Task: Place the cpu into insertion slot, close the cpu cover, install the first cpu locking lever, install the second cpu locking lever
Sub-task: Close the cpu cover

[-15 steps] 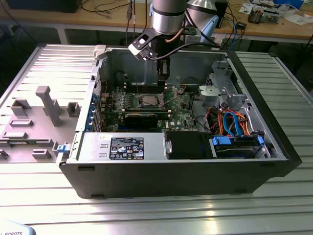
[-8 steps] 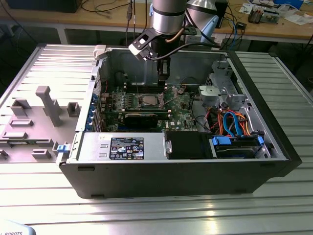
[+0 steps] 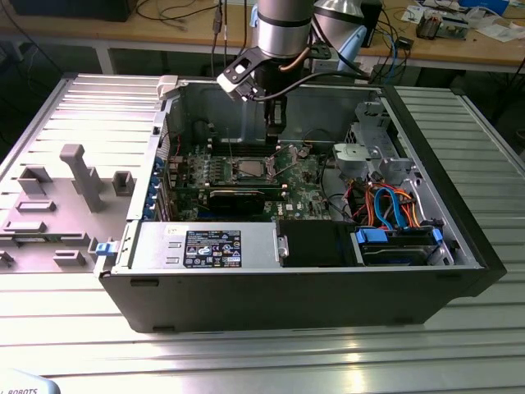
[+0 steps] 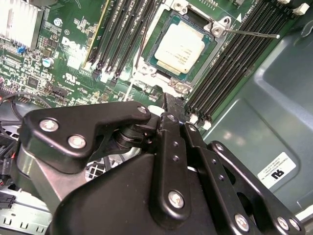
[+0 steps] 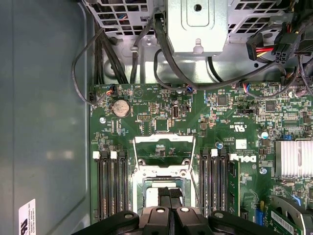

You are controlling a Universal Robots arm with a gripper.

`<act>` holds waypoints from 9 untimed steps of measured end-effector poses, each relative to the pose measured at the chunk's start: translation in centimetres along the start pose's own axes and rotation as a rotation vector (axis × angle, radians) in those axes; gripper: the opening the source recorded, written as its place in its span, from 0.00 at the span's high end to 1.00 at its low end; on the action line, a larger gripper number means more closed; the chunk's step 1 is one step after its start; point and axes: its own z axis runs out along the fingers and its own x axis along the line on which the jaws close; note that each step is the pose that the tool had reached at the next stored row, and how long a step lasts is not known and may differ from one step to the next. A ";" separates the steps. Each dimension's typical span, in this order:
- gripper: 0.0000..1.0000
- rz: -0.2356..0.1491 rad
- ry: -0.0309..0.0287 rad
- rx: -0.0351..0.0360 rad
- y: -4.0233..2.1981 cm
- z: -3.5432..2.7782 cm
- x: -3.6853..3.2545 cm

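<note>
The cpu [image 4: 180, 46], a small square chip with a pale silvery top, lies flat in the insertion slot [image 4: 146, 68] on the green motherboard [image 4: 73, 54]. In the first wrist view the cpu cover [image 5: 164, 141], a thin metal frame with a square window, stands swung open beyond the insertion slot [image 5: 138, 193]. Two thin wire locking levers [image 4: 252, 33] [image 5: 194, 169] stick up free beside the socket. My gripper [image 5: 170, 196] hangs just above the socket's edge, its black fingers [image 4: 171, 110] shut together with nothing between them. In the exterior view my gripper [image 3: 275, 125] hovers over the socket [image 3: 248, 170].
Long black memory slots [image 5: 111, 188] flank the socket on both sides. A metal drive cage [image 5: 197, 27] and loose cables [image 5: 161, 44] sit beyond the board, with a heatsink [image 5: 293, 157] to one side. The case wall [image 5: 44, 122] borders the board.
</note>
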 end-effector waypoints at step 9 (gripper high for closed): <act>0.89 0.000 -0.0001 0.0000 0.18 0.00 0.00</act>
